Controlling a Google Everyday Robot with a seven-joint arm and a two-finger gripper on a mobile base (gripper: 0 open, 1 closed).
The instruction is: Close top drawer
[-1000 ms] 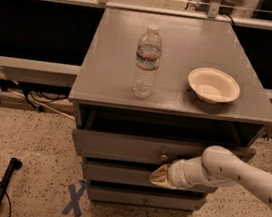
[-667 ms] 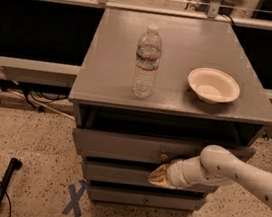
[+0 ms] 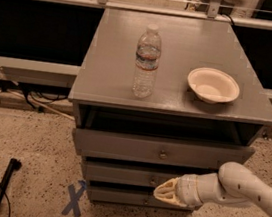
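The top drawer (image 3: 120,146) stood pulled out under the desk (image 3: 104,83); the tool (image 3: 164,190) hung before the narrower drawer fronts (image 3: 116,174) beneath; it was clenched.

One camera alone is used. It is set high in front of the grey wooden cabinet (image 3: 113,52) and tilted downward, so that the flat top is seen from above. The cabinet is viewed from fairly near and fills the middle. The wide grey top drawer (image 3: 120,146), partly pulled out, is faced head-on. The cream gripper (image 3: 164,191) is seen low right, before the narrower grey drawer fronts (image 3: 116,174).
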